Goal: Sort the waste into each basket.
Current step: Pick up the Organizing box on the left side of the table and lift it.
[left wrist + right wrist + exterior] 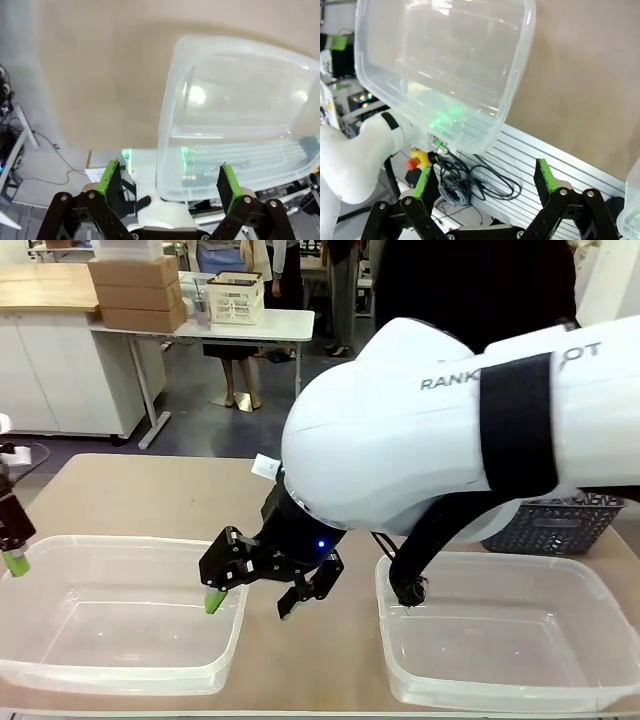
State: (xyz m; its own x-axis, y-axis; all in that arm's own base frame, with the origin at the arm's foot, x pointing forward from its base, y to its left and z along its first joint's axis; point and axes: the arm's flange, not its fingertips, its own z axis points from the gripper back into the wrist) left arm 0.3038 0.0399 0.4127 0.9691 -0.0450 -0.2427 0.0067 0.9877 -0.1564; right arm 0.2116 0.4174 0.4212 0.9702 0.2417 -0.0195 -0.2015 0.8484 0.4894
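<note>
the right arm's smooth white shell (430,430) blocks the middle of the matte beige table (150,490) and part of a dark grey lattice-walled basket (555,525) at the table's right edge. beyond the far edge lies grey floor, with a white table bearing brown cardboard boxes (135,290) and a cream slatted crate (235,295). two see-through, round-cornered plastic tubs sit along the near edge: the left tub (120,680) and the right tub (500,695). the right gripper (250,605) hangs between them, fingers spread wide, holding nothing. the left gripper (169,175) hangs by the left tub's far left corner, likewise spread and holding nothing.
</note>
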